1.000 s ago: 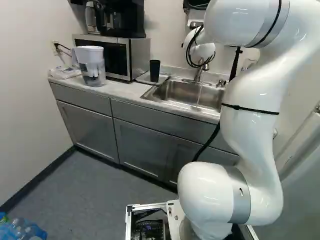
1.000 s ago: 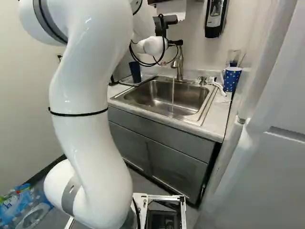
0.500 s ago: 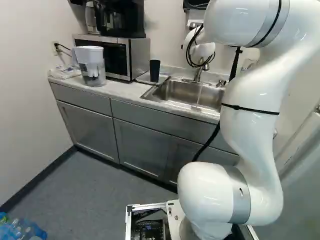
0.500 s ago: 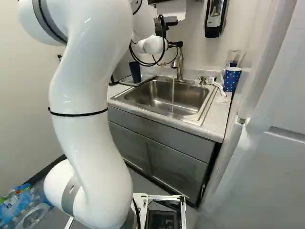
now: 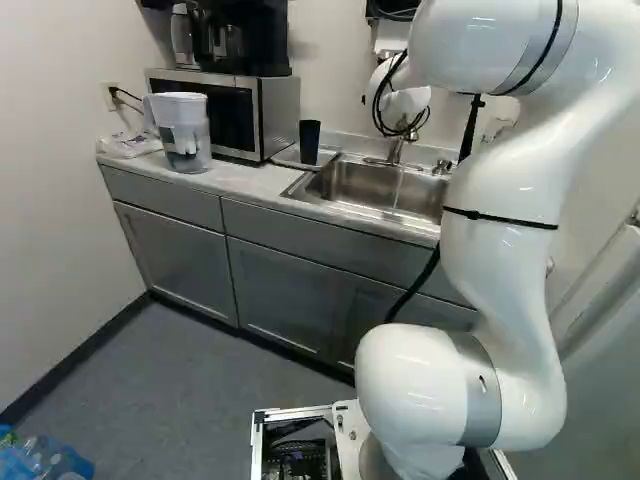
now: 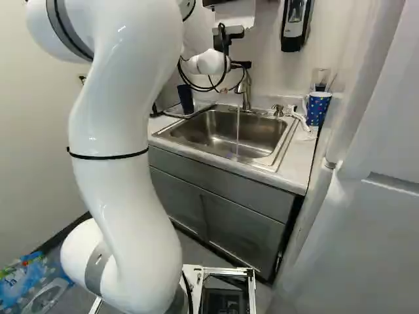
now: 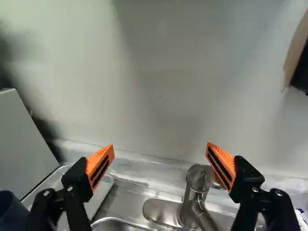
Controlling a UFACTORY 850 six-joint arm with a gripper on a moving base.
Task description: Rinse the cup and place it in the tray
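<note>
Right base view shows running water point(image 6: 237, 131); wrist view alone shows the jaws spread.

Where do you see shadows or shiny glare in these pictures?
Wrist view: broad, soft-edged shadows on the wall, bright glints on the metal tap; left base view: small white highlights on the glossy arm; right base view: similar glints on the arm, plus a sheen inside the steel sink.
</note>
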